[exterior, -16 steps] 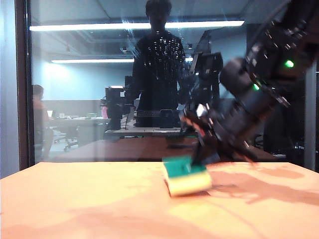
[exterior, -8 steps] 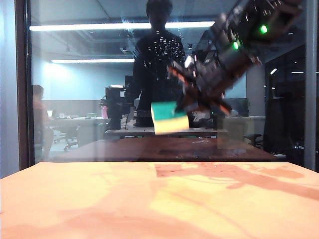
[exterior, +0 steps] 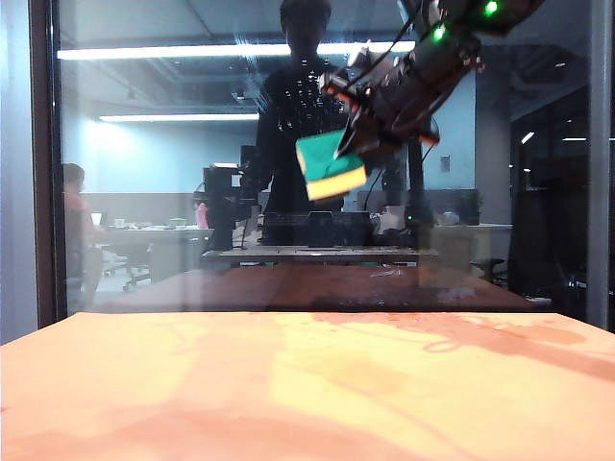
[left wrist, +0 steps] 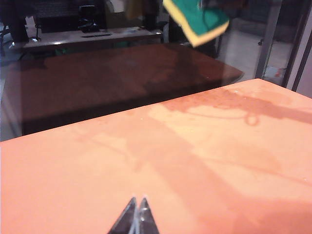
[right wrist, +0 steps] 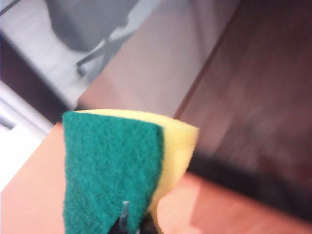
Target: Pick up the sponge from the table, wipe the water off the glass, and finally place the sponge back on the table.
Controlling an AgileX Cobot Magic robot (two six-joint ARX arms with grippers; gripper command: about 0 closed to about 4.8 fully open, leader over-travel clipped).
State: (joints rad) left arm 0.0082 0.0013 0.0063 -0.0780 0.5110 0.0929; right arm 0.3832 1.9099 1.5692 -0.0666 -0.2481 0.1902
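The glass [exterior: 192, 192] rises behind the worktop [exterior: 288, 384]. High above the worktop, the right gripper [exterior: 357, 144] has its fingers clamped on the sponge [exterior: 330, 165], probably light and squashy, best pinched across its green-and-cream faces. The left gripper [left wrist: 137, 214] rests low over the worktop, fingers closed and empty, the sponge well ahead.

Exterior view is dim and backlit: ceiling strip lights glare in the glass [exterior: 173, 192], and the right arm w/ its tool [exterior: 357, 144] reads as a dark silhouette. Soft arm shadows cross the table [exterior: 307, 384]. Right wrist view blurred, bg smeared; the sponge [right wrist: 117, 165] is soft-edged.
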